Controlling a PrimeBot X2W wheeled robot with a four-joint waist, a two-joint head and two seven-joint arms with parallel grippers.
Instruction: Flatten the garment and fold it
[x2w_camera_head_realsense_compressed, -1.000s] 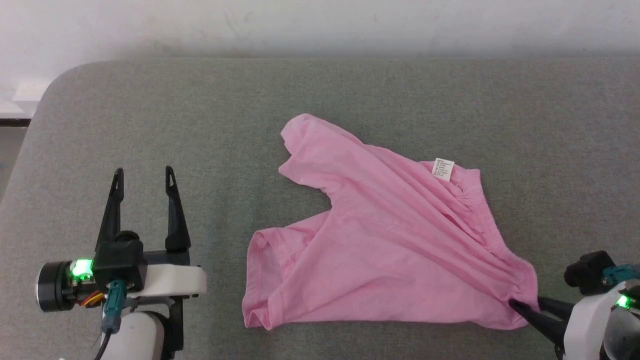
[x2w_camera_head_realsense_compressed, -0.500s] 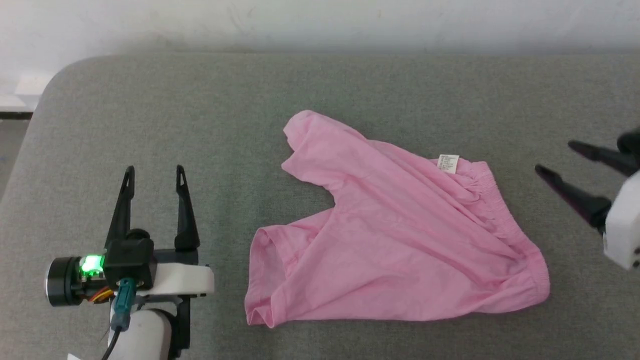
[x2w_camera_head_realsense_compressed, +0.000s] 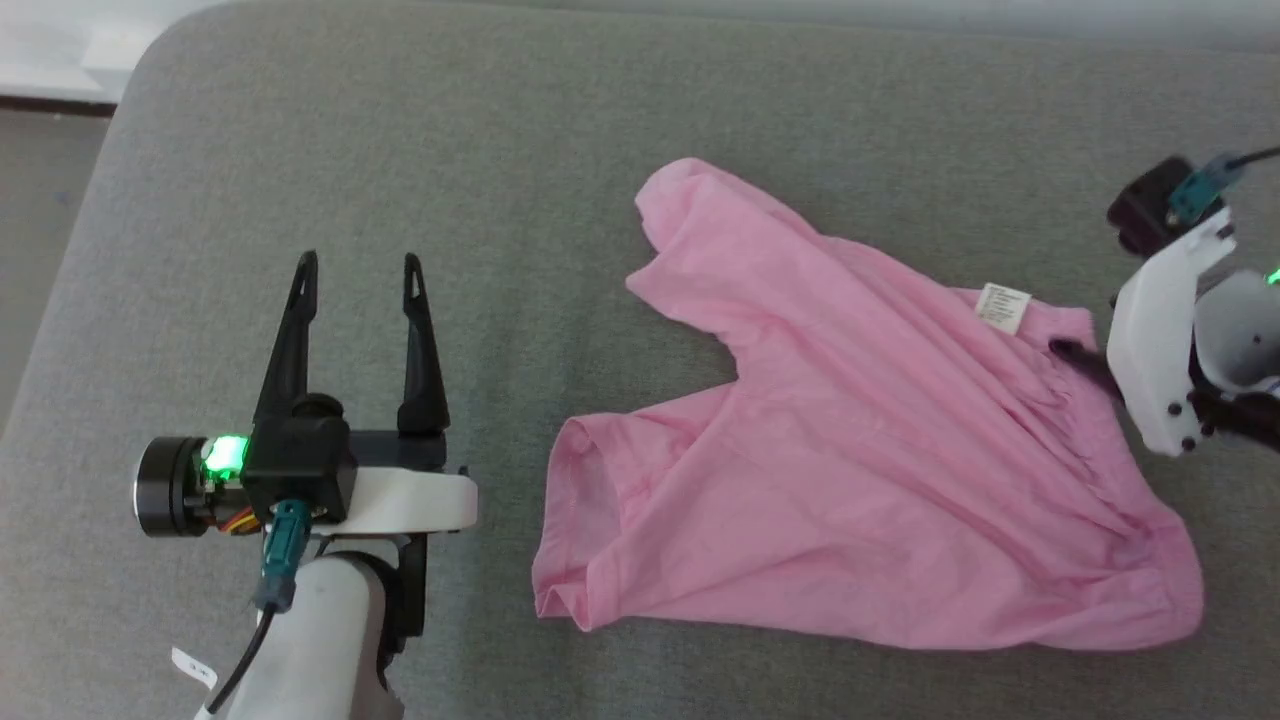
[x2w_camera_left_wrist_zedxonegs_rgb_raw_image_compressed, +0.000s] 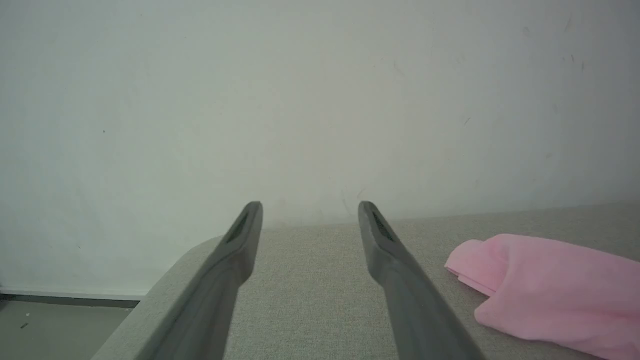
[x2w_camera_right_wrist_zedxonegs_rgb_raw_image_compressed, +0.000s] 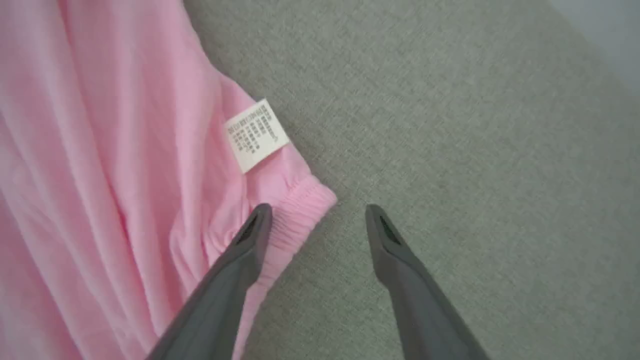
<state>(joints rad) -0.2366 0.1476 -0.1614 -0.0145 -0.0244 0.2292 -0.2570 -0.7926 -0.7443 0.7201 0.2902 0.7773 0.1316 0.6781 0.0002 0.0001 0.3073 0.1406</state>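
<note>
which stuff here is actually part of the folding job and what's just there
Part of the job:
- pink shorts, with their white label
- right gripper, open at the waistband corner beside the label
- left gripper, open, off to the side of the shorts

Just there:
- grey padded surface under the shorts
- pale wall
- floor

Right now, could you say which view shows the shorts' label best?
The right wrist view: the label is close and large, print lines visible. The head view shows it small, by the waistband. The left wrist view catches one leg of the shorts.
</note>
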